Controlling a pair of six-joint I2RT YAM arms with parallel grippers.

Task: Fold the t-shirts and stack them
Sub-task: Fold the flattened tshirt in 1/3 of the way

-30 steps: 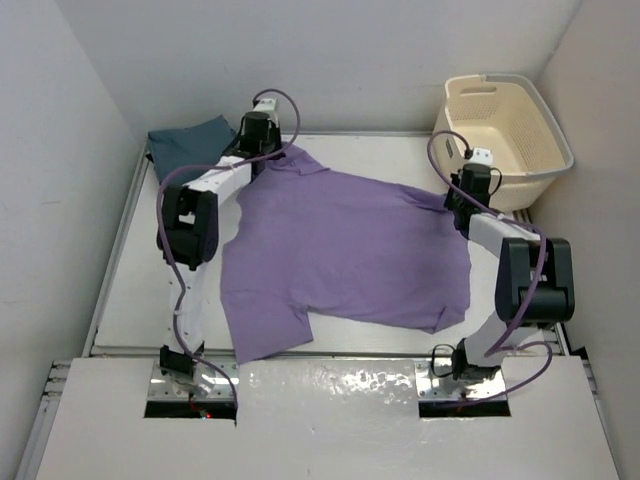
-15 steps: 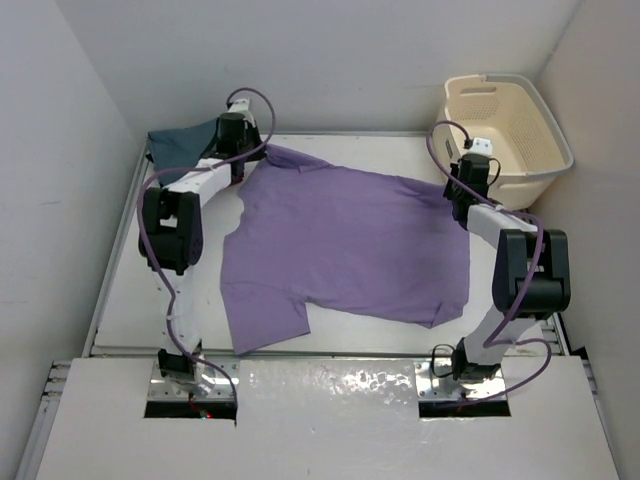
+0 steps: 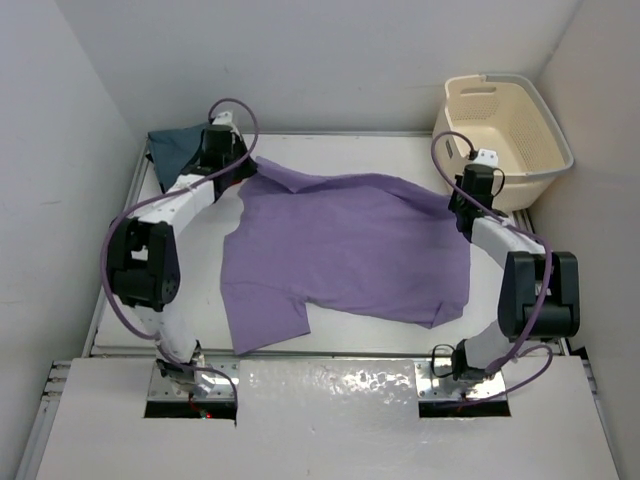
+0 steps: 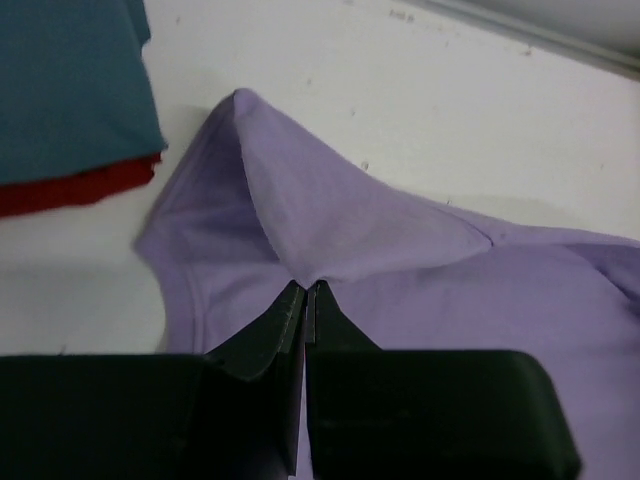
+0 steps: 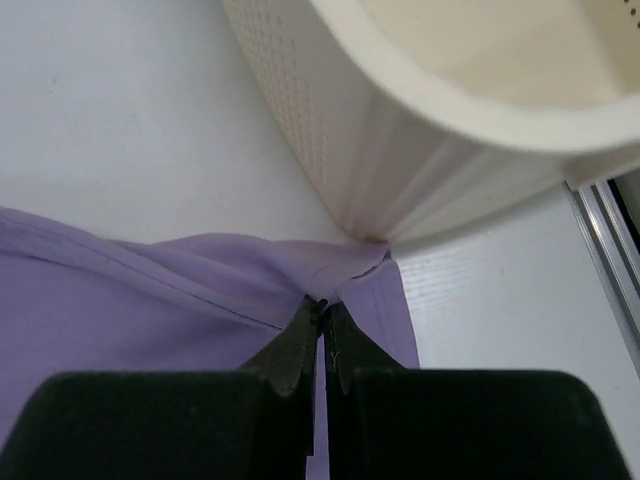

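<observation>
A lavender t-shirt (image 3: 345,250) lies spread across the table, stretched between both arms. My left gripper (image 4: 306,287) is shut on a fold of its far left part (image 4: 300,225), near the back left corner. My right gripper (image 5: 322,303) is shut on the shirt's far right edge (image 5: 340,265), just in front of the cream tub. A folded slate blue-grey shirt (image 3: 180,148) sits in the back left corner, on top of a red one (image 4: 70,190) whose edge shows underneath.
The cream plastic tub (image 3: 505,130) stands at the back right, its wall (image 5: 400,150) right by my right gripper. A raised rail (image 3: 115,250) runs along the table's left side, and white walls close in on both sides.
My left gripper has pulled its part of the lavender shirt left and slightly toward the front. The right gripper has stayed near the tub, and the shirt's top edge has become wavier.
</observation>
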